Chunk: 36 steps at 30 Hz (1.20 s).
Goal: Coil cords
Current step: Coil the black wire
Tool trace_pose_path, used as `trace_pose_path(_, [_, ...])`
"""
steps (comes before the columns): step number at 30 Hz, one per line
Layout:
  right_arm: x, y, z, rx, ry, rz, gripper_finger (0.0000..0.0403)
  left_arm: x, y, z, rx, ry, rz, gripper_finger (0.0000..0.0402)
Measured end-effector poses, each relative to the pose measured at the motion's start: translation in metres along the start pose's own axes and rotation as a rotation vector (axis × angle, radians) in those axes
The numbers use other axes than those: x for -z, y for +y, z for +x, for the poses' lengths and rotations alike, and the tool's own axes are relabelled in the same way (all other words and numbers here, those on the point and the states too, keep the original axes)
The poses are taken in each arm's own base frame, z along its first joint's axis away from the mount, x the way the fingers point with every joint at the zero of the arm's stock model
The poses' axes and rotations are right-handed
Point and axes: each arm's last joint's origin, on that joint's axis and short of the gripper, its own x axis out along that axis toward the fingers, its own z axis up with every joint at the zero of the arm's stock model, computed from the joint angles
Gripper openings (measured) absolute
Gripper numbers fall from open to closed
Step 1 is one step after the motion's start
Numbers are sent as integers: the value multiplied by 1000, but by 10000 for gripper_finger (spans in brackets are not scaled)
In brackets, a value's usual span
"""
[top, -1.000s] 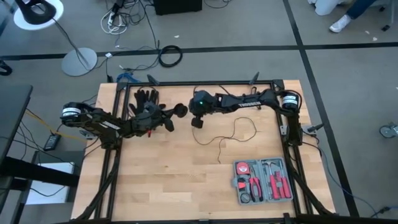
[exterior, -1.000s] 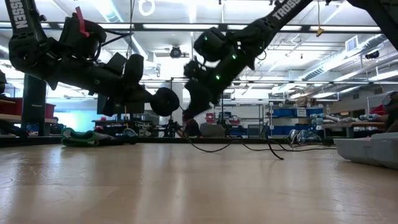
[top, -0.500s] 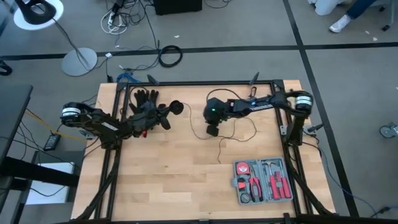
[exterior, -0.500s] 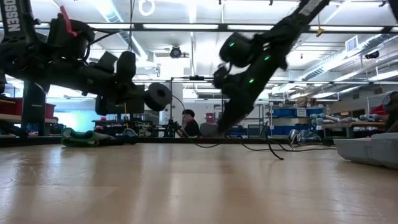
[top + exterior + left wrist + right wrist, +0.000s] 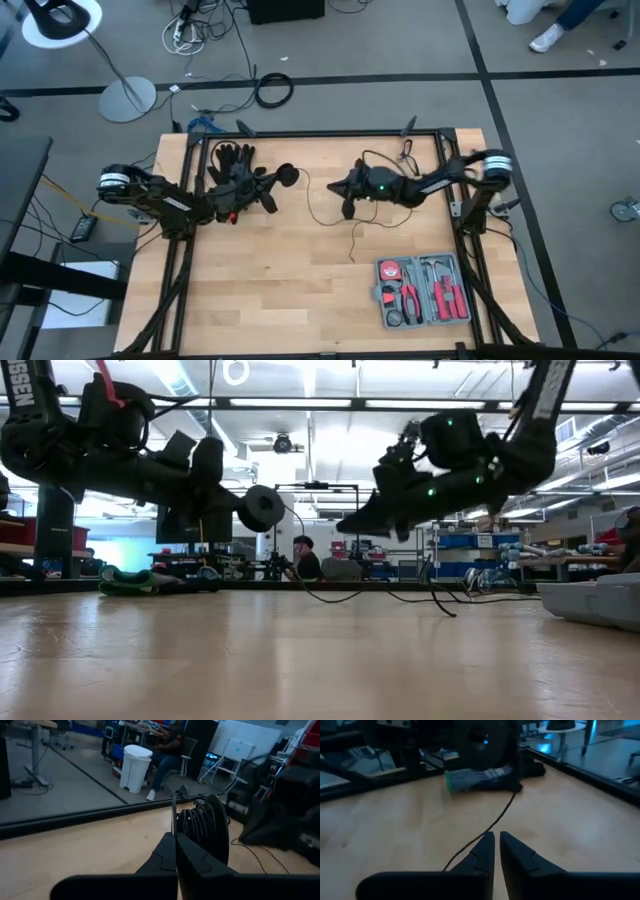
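Near the bench's far edge, left gripper point(image 5: 272, 186) fingers clamp the spool point(image 5: 286, 175); right gripper point(image 5: 349, 208) fingers, nearly closed, pinch the cord point(image 5: 352, 228), which could slip.

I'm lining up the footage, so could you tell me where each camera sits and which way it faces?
High view: overhead, straight down; both arms, left gripper, right gripper.
Low view: tabletop height, level toward the room; both arms overhead.
Left wrist view: past its shut fingers at the spool.
Right wrist view: along the wire.
Shared: spool in high, low and left wrist views.
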Motion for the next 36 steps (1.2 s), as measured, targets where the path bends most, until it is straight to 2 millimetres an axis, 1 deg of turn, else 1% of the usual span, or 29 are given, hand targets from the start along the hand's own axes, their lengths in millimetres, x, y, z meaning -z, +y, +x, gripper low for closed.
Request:
trace_pose_path(3, [15,5,14,-26,-40,33,33,-1,-2,1,-11,-4,22,0])
trace_pose_path(7, [36,12,38,-51,16,62,57,0,-5,6,-23,23,41,0])
trace_pose_path(9, [41,14,50,-58,22,81,72,-1,-7,8,-24,28,44,0])
trace_pose_path(12, [42,15,60,-63,22,117,96,-2,-7,9,-29,18,35,0])
trace_pose_path(15, [39,16,64,-65,24,124,115,-3,-7,9,-41,8,32,0])
trace_pose_path(20, [36,14,67,-60,29,129,123,-3,-7,9,-46,10,34,0])
trace_pose_path(25, [32,15,71,-61,22,135,118,-3,-7,9,-44,5,28,0])
trace_pose_path(29, [31,15,77,-47,83,133,99,-3,-7,9,-43,2,-1,0])
trace_pose_path(32, [29,15,83,-38,126,125,71,-3,-7,9,-43,3,-17,0])
trace_pose_path(35, [25,16,86,-39,123,118,19,-3,-6,9,-57,2,-35,0])
trace_pose_path(36, [23,18,87,-45,117,100,10,-3,-6,9,-64,3,-41,0])
